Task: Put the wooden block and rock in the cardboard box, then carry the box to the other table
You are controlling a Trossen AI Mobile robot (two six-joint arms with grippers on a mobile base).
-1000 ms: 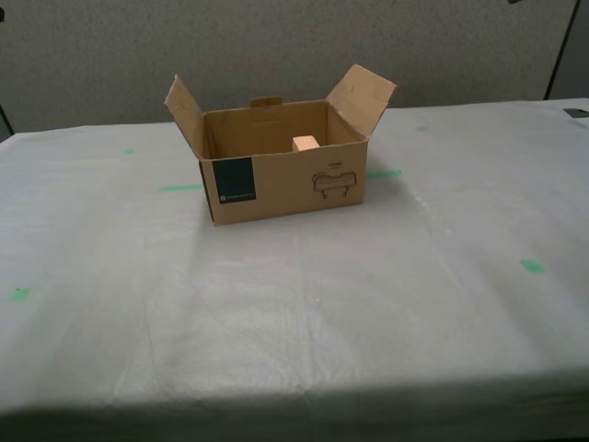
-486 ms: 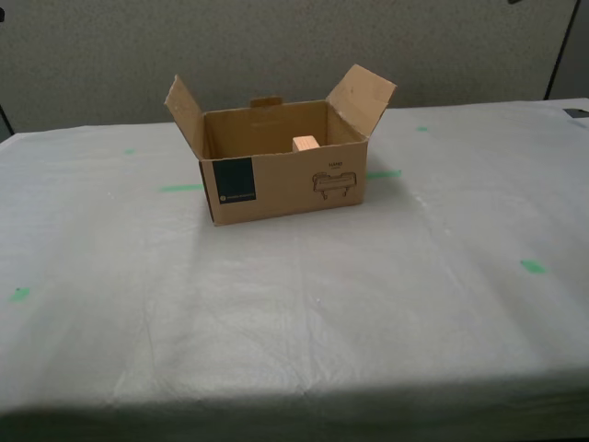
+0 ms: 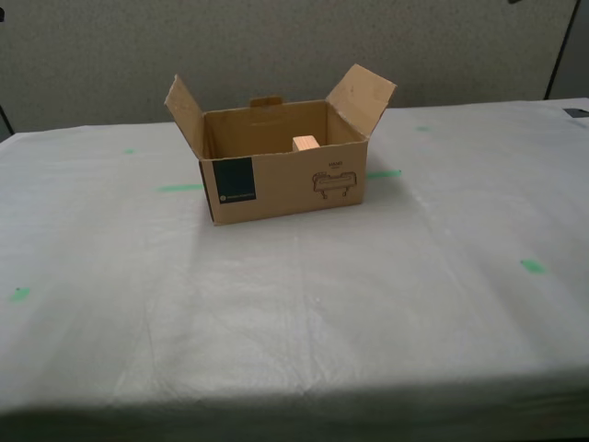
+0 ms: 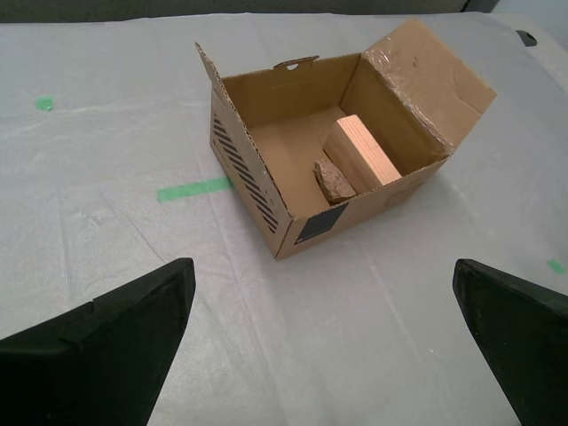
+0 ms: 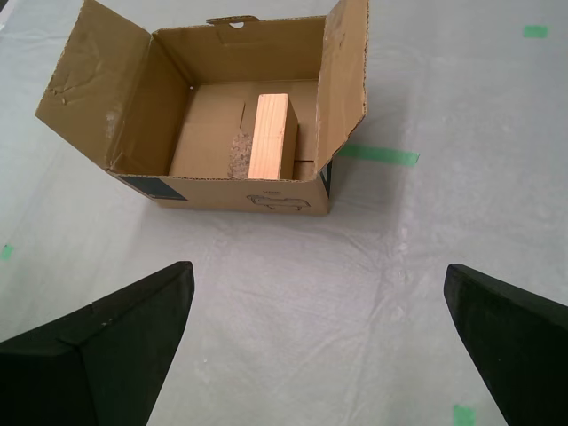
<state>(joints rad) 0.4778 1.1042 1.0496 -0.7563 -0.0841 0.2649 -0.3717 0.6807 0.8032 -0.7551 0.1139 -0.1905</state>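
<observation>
The cardboard box stands open, flaps up, on the other table, a wrinkled pale sheet with green tape marks. Inside it the wooden block shows just above the front wall. Both wrist views look down into the box: the wooden block stands on edge with the rock beside it, touching it. My first gripper is open and holds nothing, a short way back from the box. My second gripper is also open and holds nothing, back from a box corner. Neither arm shows in the exterior view.
Green tape marks dot the sheet around the box. A grey partition wall runs behind the table. A small dark object lies at the table's far edge on the exterior view's right.
</observation>
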